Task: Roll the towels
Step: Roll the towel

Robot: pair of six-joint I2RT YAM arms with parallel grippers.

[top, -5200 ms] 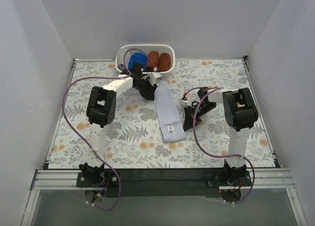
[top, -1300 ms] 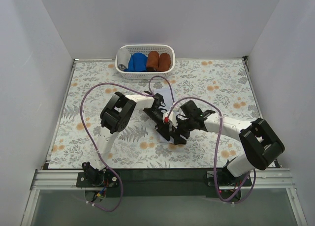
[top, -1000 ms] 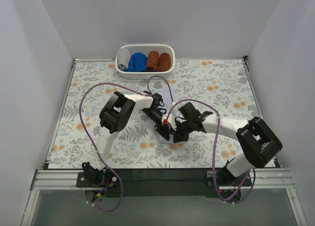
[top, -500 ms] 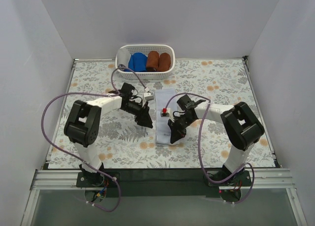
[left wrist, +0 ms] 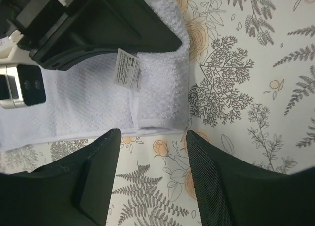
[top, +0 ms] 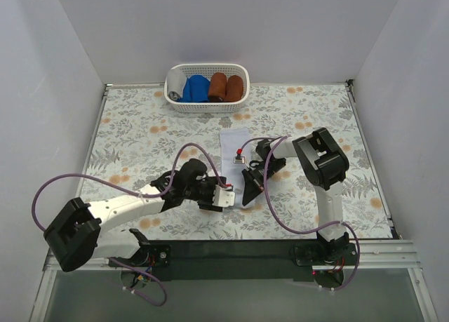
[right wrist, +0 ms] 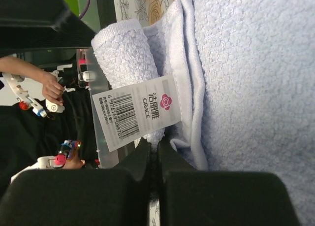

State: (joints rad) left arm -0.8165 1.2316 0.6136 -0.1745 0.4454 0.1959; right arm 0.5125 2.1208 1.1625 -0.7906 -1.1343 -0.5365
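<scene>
A pale lavender towel [top: 232, 144] lies lengthwise at the table's middle, and its near end is turned over into a short roll [left wrist: 165, 85]. A white barcode label [right wrist: 138, 110] sticks out beside the roll. My right gripper [top: 248, 193] rests on the towel's near end, shut, with its tips [right wrist: 158, 152] pressed against the roll. I cannot tell if cloth is pinched. My left gripper [left wrist: 152, 137] hovers open just off the towel's near-left edge, with nothing between its fingers. A grey towel [top: 175, 82] sits rolled at the left end of the basket.
The white basket [top: 208, 106] stands at the back centre. It holds a bright blue cloth roll [top: 197, 88] and two rust-brown ones [top: 226, 87]. Purple cables loop over the floral tablecloth [top: 140, 136] beside both arms. The enclosure walls close in on three sides.
My left arm has swung down from the towel's left side to its near edge, and its jaws have widened. The right gripper has just shut at the roll while its arm holds still.
</scene>
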